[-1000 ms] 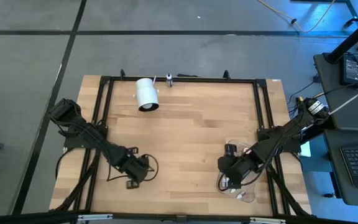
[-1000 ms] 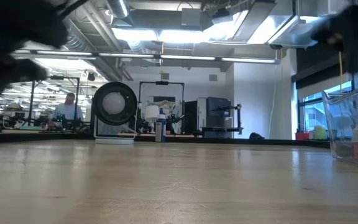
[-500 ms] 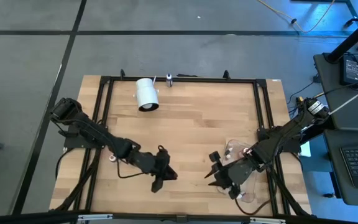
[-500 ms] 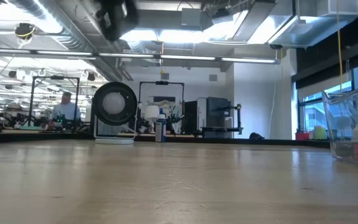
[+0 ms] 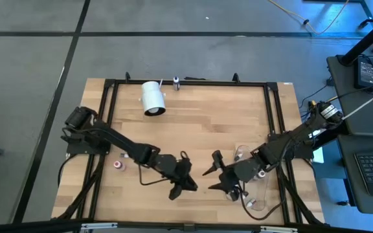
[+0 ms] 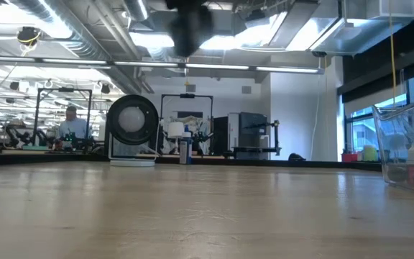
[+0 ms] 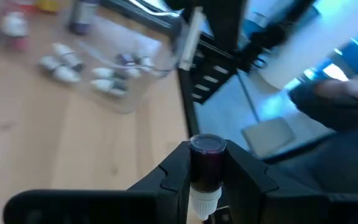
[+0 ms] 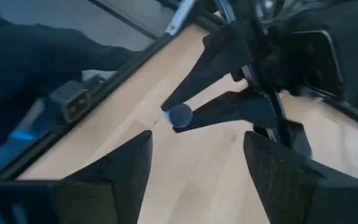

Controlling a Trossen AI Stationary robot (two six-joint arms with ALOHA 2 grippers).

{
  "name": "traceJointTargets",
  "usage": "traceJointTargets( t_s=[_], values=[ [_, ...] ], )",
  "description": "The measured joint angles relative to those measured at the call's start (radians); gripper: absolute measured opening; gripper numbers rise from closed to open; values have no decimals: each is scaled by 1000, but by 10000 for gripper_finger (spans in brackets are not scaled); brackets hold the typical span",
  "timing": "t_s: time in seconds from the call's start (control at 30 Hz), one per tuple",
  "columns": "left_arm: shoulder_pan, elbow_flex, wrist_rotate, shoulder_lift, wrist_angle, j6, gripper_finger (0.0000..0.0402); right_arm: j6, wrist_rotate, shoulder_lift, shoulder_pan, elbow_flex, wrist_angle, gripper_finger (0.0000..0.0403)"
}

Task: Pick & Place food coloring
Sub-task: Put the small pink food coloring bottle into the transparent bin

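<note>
My left gripper [image 5: 192, 183] is above the table's middle, near the front, and is shut on a small food coloring bottle [image 7: 205, 163] with dark contents and a white cap. My right gripper [image 5: 209, 180] faces it from the right with its fingers open and nothing between them. In the right wrist view, the bottle's round base [image 8: 180, 115] shows between the left fingers [image 8: 219, 109], and the right gripper [image 8: 197, 163] stands just short of it. More small bottles [image 7: 107, 81] lie in a clear container [image 5: 254, 194] on the table's right. My left gripper pinches the bottle's body [image 7: 204, 177] between its two fingers, at their free ends. The fingers come from the table's left, nearly level and slanting a little down. The bottle lies along them, base pointing forward and white cap [image 7: 204, 202] toward the wrist. It is lifted clear of the table.
A large white cylinder [image 5: 153, 97] lies at the table's far side, with a small object [image 5: 175, 82] beside it on the far rail. Two small bottles [image 5: 118, 164] are near the left rail. Black frame rails [image 5: 106, 110] run along the table's edges.
My left gripper, shut throughout, has gone toward the table's right and up. It has tipped from pointing down to nearly level. My right gripper has risen off the clear container, moved a little toward the left, tipped up, rolled, and opened its fingers wider.
</note>
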Motion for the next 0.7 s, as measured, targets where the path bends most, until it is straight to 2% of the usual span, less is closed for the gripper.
traceJointTargets(
  t_s=[0.13, 0.23, 0.47, 0.7],
  values=[
    [13, 76, 90, 53, -2, 44, 73, -4, -109, 0, -18, 0, 1, 247],
    [19, 118, 120, 79, -5, 65, 73, -14, -138, 4, -18, 0, 13, 242],
    [47, 149, 120, 97, -8, 79, 73, -87, -197, 46, -19, 0, 67, 229],
    [54, 149, 120, 97, -9, 79, 76, -87, -199, 55, -19, -1, 63, 216]
  ],
)
